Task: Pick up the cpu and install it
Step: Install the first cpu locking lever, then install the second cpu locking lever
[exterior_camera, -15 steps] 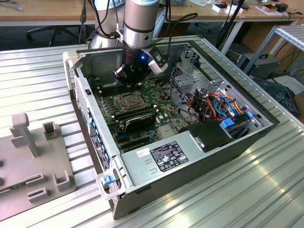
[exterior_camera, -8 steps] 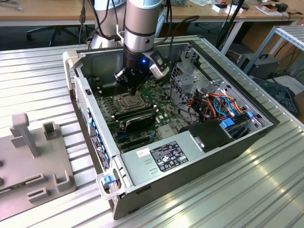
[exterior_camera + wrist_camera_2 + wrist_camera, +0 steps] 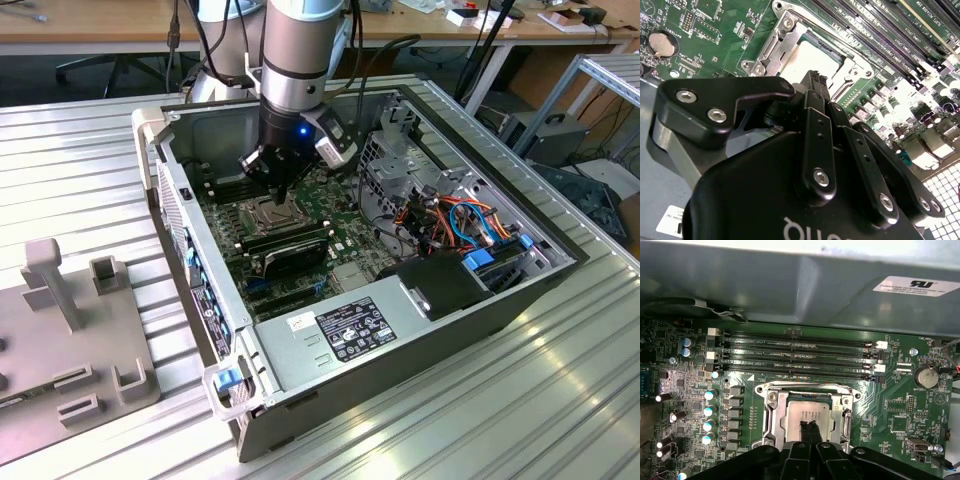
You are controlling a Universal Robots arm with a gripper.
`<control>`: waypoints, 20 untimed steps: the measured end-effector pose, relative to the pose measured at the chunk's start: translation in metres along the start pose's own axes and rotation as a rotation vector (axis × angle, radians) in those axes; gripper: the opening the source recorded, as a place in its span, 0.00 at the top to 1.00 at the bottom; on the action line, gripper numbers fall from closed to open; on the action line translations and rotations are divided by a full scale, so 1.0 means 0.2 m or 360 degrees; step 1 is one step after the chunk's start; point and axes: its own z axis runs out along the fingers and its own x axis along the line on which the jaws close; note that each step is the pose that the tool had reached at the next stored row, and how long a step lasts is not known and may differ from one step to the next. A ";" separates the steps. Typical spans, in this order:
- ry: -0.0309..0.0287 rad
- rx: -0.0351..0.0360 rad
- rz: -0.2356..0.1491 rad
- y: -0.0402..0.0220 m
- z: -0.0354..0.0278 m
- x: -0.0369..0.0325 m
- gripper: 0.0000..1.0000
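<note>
The jaws [image 3: 809, 427] are shut tight, tips pressed together. They hold nothing. The tips sit right over the middle of the cpu [image 3: 807, 412], and you cannot tell if they touch it. One cpu lies flat in its one metal socket [image 3: 771, 410] on the green board [image 3: 900, 405], straight under the jaws. Just past the socket run four long memory slots [image 3: 795, 352]. One open computer case [image 3: 420, 350] rests on the ribbed metal table [image 3: 480, 420].
</note>
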 end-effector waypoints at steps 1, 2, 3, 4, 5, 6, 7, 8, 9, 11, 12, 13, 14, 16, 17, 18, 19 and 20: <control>0.00000 0.0000 0.0000 0.000 0.000 0.000 0.89; 0.00000 0.0000 0.0000 0.000 0.000 0.000 0.89; 0.00000 0.0000 0.0000 0.000 0.000 0.000 0.89; 0.00000 0.0000 0.0000 0.000 0.000 0.000 0.89; 0.00000 0.0000 0.0000 0.000 0.000 0.003 0.89; 0.00000 0.0000 0.0000 0.000 0.000 0.005 0.89; 0.00000 0.0000 0.0000 0.000 0.000 0.005 0.89; 0.00001 0.0000 0.0000 0.000 -0.001 0.005 0.89; -0.00001 0.0000 0.0000 0.000 -0.001 0.005 0.89; 0.00002 0.0000 0.0000 0.000 -0.005 0.005 0.89; 0.00000 0.0000 0.0000 0.000 -0.007 0.005 0.89; 0.00000 0.0000 0.0000 0.000 -0.008 0.005 0.89; 0.00001 0.0000 0.0000 0.000 -0.010 0.005 0.89; 0.00000 0.0000 0.0000 0.000 -0.015 0.004 0.89; 0.00001 0.0000 0.0000 0.000 -0.019 0.004 0.89; -0.00001 0.0000 0.0000 0.000 -0.020 0.004 0.89; -0.00003 0.0000 0.0000 0.000 -0.020 0.004 0.89; -0.00003 -0.0001 0.0000 0.000 -0.020 0.004 0.89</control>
